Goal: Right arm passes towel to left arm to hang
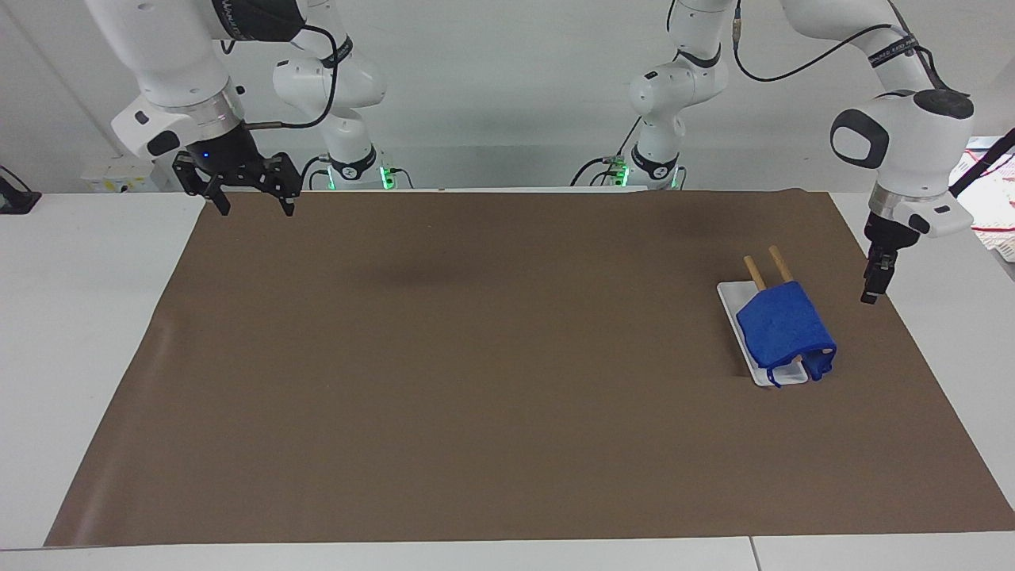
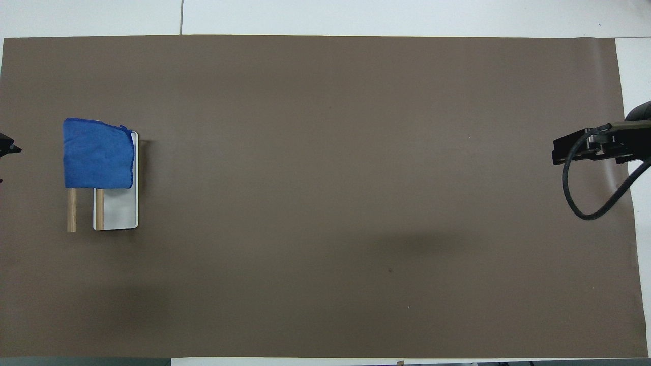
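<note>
The blue towel (image 1: 785, 325) hangs draped over two wooden rods (image 1: 753, 272) of a small rack with a white base (image 1: 731, 297), at the left arm's end of the mat. In the overhead view the towel (image 2: 96, 152) covers the rods' (image 2: 71, 211) ends farther from the robots. My left gripper (image 1: 870, 295) is empty, in the air beside the rack near the mat's edge, apart from the towel; only its tip (image 2: 7, 148) shows from overhead. My right gripper (image 1: 257, 211) is open and empty, waiting over the mat's edge at the right arm's end (image 2: 585, 150).
A brown mat (image 1: 476, 381) covers most of the white table (image 1: 79, 333). A black cable (image 2: 585, 203) loops below the right gripper. Some items lie off the mat near the left arm (image 1: 1001, 230).
</note>
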Available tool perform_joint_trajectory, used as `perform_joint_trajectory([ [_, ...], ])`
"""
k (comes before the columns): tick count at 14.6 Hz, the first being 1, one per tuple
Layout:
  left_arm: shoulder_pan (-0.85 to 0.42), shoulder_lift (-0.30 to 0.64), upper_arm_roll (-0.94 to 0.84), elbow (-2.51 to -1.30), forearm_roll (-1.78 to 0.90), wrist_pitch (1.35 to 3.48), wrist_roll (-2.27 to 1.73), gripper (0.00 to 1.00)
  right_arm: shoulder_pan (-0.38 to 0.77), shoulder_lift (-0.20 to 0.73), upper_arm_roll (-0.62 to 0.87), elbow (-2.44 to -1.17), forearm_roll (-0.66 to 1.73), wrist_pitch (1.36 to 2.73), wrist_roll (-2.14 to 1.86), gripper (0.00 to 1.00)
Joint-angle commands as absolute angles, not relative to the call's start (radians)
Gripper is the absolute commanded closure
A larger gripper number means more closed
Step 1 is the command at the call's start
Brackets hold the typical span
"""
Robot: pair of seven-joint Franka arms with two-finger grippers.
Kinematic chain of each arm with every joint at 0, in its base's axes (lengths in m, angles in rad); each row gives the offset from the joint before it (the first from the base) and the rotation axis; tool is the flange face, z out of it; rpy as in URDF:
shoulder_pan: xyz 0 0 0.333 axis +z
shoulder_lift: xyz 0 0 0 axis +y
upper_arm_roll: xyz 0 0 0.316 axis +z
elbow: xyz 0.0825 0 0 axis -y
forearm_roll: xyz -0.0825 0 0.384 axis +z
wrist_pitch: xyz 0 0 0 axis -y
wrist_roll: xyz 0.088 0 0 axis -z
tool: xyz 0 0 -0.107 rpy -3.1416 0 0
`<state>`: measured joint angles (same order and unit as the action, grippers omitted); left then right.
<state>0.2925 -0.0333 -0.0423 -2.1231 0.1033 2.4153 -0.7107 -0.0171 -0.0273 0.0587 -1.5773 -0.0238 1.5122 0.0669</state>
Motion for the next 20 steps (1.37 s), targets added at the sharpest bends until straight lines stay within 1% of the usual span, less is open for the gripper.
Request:
perform_joint_trajectory([
  [1, 0.207, 0.027, -0.040, -1.975, 0.110, 2.309, -0.709, 0.00, -0.028, -0.026, 0.058, -1.557, -0.015, 1.490, 0.045, 0.00],
  [4, 0.105, 0.067, -0.040, -1.875, 0.110, 2.246, -0.696, 0.00, -0.026, -0.028, 0.058, -1.560, -0.015, 1.494, 0.048, 0.00],
  [6, 0.043, 0.071, -0.040, -1.868, 0.113, 2.243, -0.677, 0.00, -0.026, -0.028, 0.058, -1.560, -0.015, 1.494, 0.048, 0.00],
  [8, -0.001, 0.066, -0.044, -1.870, 0.110, 2.221, -0.561, 0.00, -0.025, -0.028, 0.057, -1.560, -0.015, 1.491, 0.049, 0.00],
  [9, -0.024, 0.060, -0.044, -1.873, 0.109, 2.195, -0.492, 0.00, -0.026, -0.028, 0.057, -1.560, -0.018, 1.490, 0.049, 0.00],
  [11, -0.067, 0.057, -0.049, -1.861, 0.104, 2.079, -0.376, 0.00, -0.025, -0.028, 0.057, -1.560, -0.018, 1.489, 0.051, 0.00],
  [14, -0.063, 0.026, -0.048, -1.801, -0.020, 1.915, -0.203, 0.00, -0.025, -0.028, 0.057, -1.560, -0.018, 1.489, 0.051, 0.00],
  [16, -0.058, -0.004, -0.040, -1.776, -0.034, 1.804, -0.103, 0.00, -0.025, -0.028, 0.057, -1.562, -0.018, 1.489, 0.051, 0.00],
  [17, -0.057, -0.008, -0.037, -1.757, -0.034, 1.764, -0.083, 0.00, -0.025, -0.028, 0.057, -1.562, -0.018, 1.489, 0.051, 0.00],
  [20, -0.048, 0.021, -0.035, -1.628, -0.035, 1.645, -0.054, 0.00, -0.025, -0.028, 0.057, -1.562, -0.018, 1.491, 0.051, 0.00],
])
